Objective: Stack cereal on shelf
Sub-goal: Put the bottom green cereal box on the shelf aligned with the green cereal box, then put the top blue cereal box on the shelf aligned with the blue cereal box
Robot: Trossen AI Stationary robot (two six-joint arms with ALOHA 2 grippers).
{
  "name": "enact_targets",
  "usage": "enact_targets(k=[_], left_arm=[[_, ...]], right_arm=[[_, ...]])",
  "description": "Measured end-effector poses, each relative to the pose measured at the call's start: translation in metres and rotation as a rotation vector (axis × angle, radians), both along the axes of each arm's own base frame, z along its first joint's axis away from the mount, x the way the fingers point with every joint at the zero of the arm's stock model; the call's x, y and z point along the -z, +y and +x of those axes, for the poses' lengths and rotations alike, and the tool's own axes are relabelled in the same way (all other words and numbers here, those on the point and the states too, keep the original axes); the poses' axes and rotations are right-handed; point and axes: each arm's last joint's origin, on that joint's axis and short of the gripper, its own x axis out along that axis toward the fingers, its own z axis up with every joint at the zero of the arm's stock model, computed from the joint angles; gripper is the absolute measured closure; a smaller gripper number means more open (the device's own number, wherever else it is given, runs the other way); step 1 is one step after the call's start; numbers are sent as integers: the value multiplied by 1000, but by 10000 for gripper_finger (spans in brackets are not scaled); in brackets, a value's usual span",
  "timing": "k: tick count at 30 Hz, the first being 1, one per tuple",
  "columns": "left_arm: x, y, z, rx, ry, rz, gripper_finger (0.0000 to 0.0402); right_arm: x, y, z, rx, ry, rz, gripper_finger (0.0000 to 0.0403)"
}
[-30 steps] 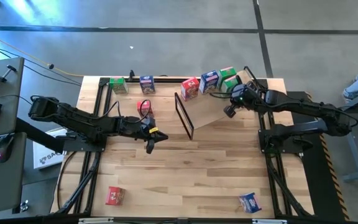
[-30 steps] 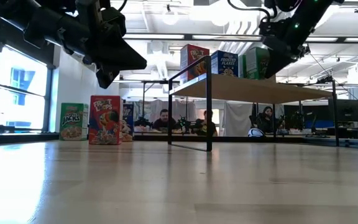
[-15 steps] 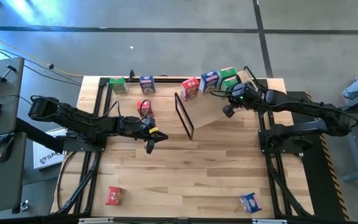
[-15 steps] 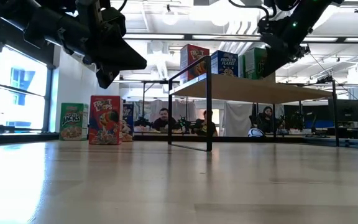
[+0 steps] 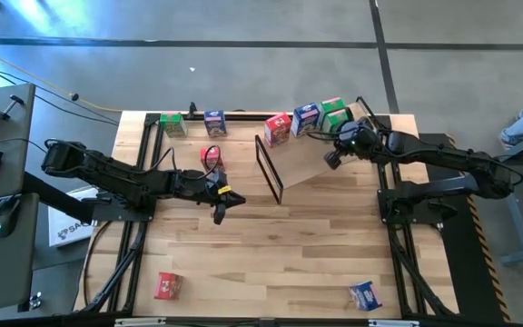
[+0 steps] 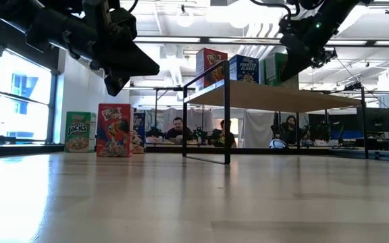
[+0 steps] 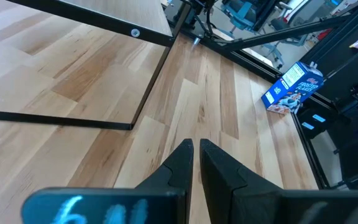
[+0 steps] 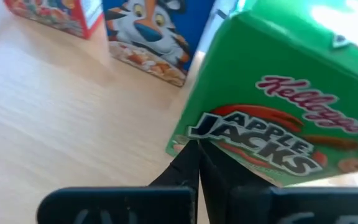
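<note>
Shelf (image 5: 309, 156): right pincer (image 8: 197, 163) against cereal (image 8: 278, 118)

— What can't you read? 
— The green cereal box (image 8: 278, 112) runs off the right wrist picture's edge.
— And from overhead?
— The print on the red box (image 5: 168, 286) is too small to tell.
</note>
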Motion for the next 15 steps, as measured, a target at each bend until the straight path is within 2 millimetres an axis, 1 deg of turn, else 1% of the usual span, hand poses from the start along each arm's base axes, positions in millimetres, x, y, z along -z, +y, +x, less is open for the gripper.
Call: enact_targets(k=[8, 11, 15], left_arm=[[0, 0, 0, 0, 0, 0, 381], [0, 0, 0, 4, -1, 10, 381], [0, 2, 0, -4, -3, 7, 381]], right_arm=[[-1, 0, -1, 1, 5, -5, 402], [-7, 7, -3, -32, -10, 1, 402], [-16, 23, -11, -75, -52, 22, 402]])
